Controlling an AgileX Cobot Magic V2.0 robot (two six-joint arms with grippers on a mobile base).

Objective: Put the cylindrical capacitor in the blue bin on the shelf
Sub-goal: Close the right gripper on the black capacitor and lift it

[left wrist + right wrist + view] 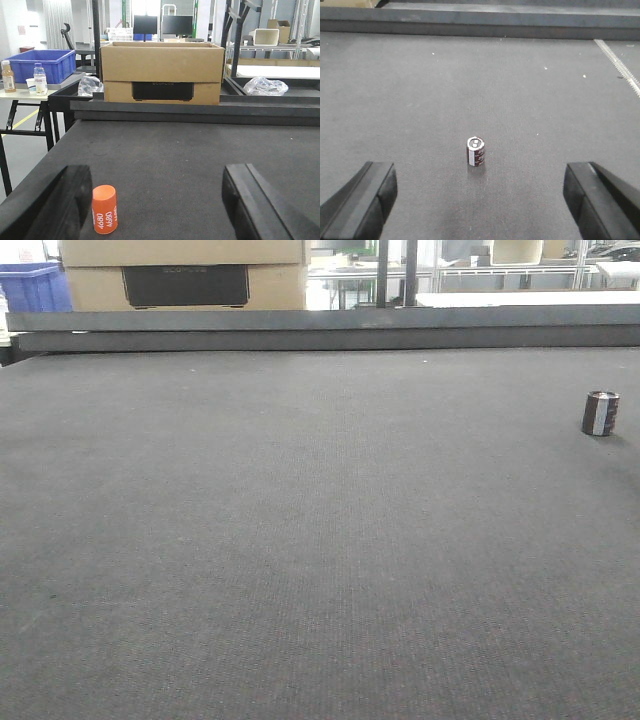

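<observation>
Right wrist-mounted view: the small, stubby, dark brown-black cylindrical capacitor with a pale grey stripe is seen standing upright on the dark grey fabric-covered table, ahead of the right gripper and roughly centred between its black fingers. The jaws are spread wide, with nothing held. In the front view the capacitor is found at the far right of the table.

The left gripper is likewise spread and empty; a small orange cylinder printed with white numbers stands just beside its left finger and is best left alone.

The step in hand is judged to be the approach for the pick. The right gripper should be advanced and lowered with the capacitor kept on the centreline, so that both pads meet its curved sides together — a one-sided touch would likely tip so short a part. The fingers should be kept just clear of the fabric.

A blue plastic crate is seen on a side table, with metal shelving shown in the background — whether it is the target cannot be told.
</observation>
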